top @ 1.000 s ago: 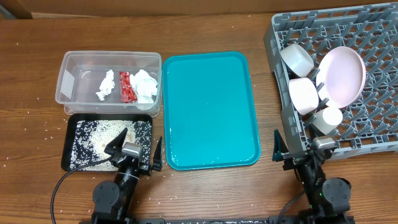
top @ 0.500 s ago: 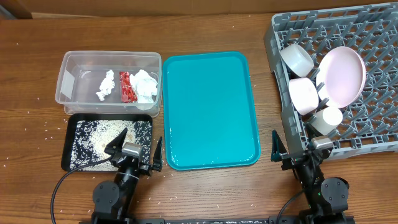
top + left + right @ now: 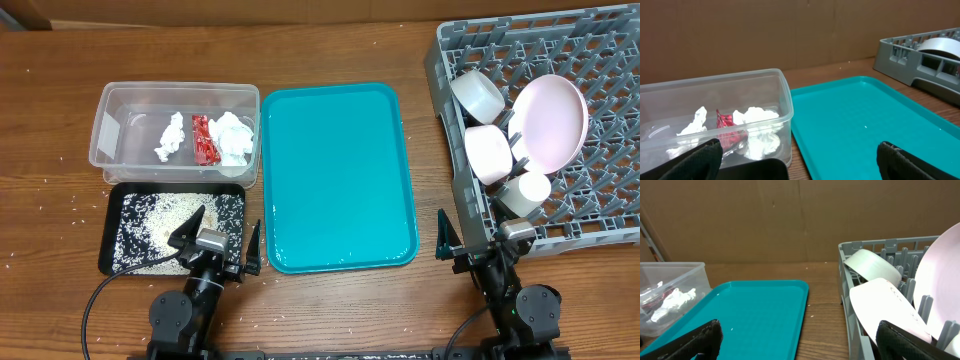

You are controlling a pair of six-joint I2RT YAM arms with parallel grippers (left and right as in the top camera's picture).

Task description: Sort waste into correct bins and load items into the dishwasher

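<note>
Wooden surface (image 3: 330, 310) carries all items. Inside the tub (image 3: 115, 150) lie wrapper (image 3: 204, 138) and tissues (image 3: 232, 138); rice (image 3: 150, 225) covers the black tray (image 3: 106, 232); bowls (image 3: 488, 152) and plate (image 3: 550, 120) stand in the rack (image 3: 600, 210) (far right). Both left tool (image 3: 799, 147) and right tool (image 3: 799, 326) have fingers apart, gripping nothing.

The overhead camera looks straight down on the whole table (image 3: 60, 60). Each wrist camera sits low behind its claw, facing level forward. The clear tub (image 3: 715, 100) is close ahead-left of the left claw (image 3: 802, 162), and the grey rack (image 3: 865, 244) is close ahead-right of the right claw (image 3: 800, 340). Both wrist views share the teal tray (image 3: 865, 120) just ahead.
</note>
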